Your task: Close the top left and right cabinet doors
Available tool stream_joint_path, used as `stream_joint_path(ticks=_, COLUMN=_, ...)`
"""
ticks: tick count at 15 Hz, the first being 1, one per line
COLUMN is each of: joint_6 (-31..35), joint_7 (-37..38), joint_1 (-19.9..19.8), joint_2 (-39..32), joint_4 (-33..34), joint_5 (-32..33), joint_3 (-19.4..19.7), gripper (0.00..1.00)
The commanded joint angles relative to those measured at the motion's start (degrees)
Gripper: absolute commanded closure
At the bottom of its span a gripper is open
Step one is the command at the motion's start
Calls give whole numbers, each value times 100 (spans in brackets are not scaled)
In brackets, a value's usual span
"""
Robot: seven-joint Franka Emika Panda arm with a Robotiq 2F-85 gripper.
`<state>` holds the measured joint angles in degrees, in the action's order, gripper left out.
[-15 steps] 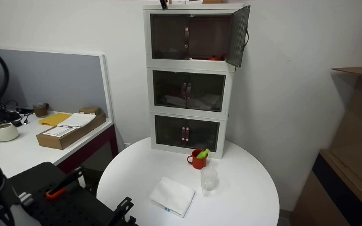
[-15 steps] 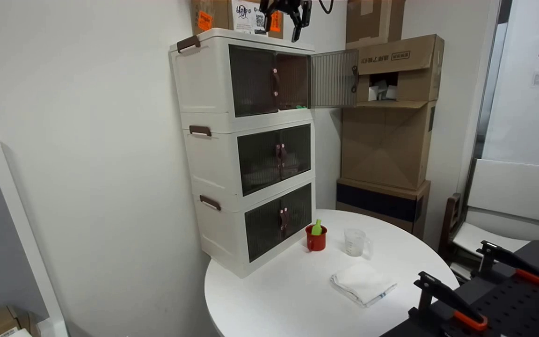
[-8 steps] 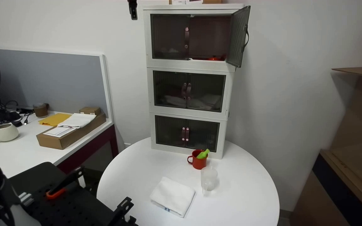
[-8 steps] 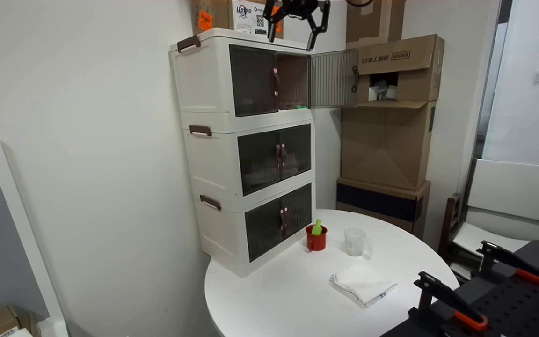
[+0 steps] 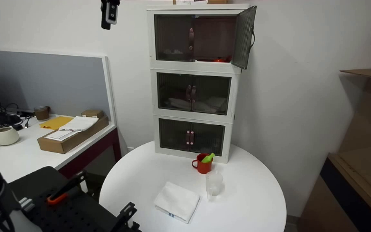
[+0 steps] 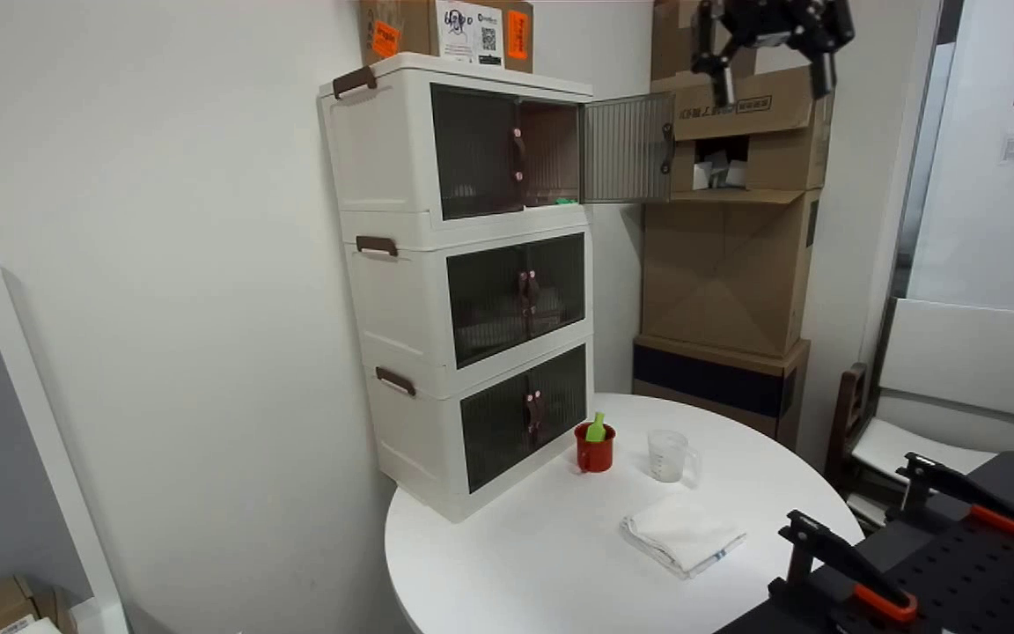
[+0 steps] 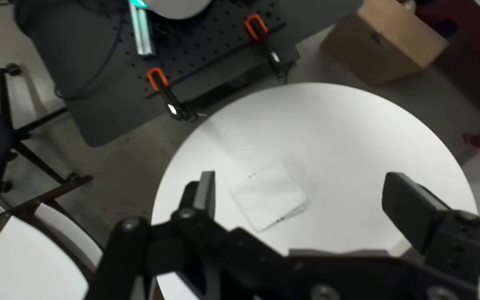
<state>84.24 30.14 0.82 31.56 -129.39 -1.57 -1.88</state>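
The top left door (image 5: 173,38) lies flat against its opening in the white cabinet's top tier; it also shows in an exterior view (image 6: 474,154). The top right door (image 5: 245,36) stands swung wide open to the right, and it shows edge-out in an exterior view (image 6: 626,148). A red item (image 5: 219,59) lies inside the open right half. My gripper (image 6: 773,86) is open and empty, high in the air, out in front of the cabinet and apart from both doors. It also shows in an exterior view (image 5: 109,20) and the wrist view (image 7: 301,179). The wrist view shows neither door.
Below, the white round table (image 5: 134,180) holds a red mug (image 5: 203,163) with a green-handled tool, a clear measuring cup (image 5: 214,183) and a folded white cloth (image 5: 177,201). Cardboard boxes (image 6: 718,273) are stacked beyond the open door. A box (image 6: 485,35) sits on the cabinet top.
My gripper has moved away from the cabinet's top, leftward in one exterior picture and rightward in another, and a little lower. The cabinet doors have not moved.
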Motion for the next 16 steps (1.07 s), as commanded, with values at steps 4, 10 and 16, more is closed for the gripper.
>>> stream_joint_path(ticks=4, joint_6=-548, joint_7=-1320, joint_1=-435, joint_2=283, joint_4=-221, joint_5=545, joint_3=159, gripper=0)
stream_joint_path(ticks=10, joint_6=-637, joint_7=-1162, joint_1=-332, joint_2=184, joint_4=-350, joint_5=415, joint_3=-121, gripper=0)
stream_joint_path(ticks=16, joint_6=-1448, joint_7=-1655, joint_1=-437, joint_2=20, joint_4=178, joint_5=1236, joint_3=-70, gripper=0)
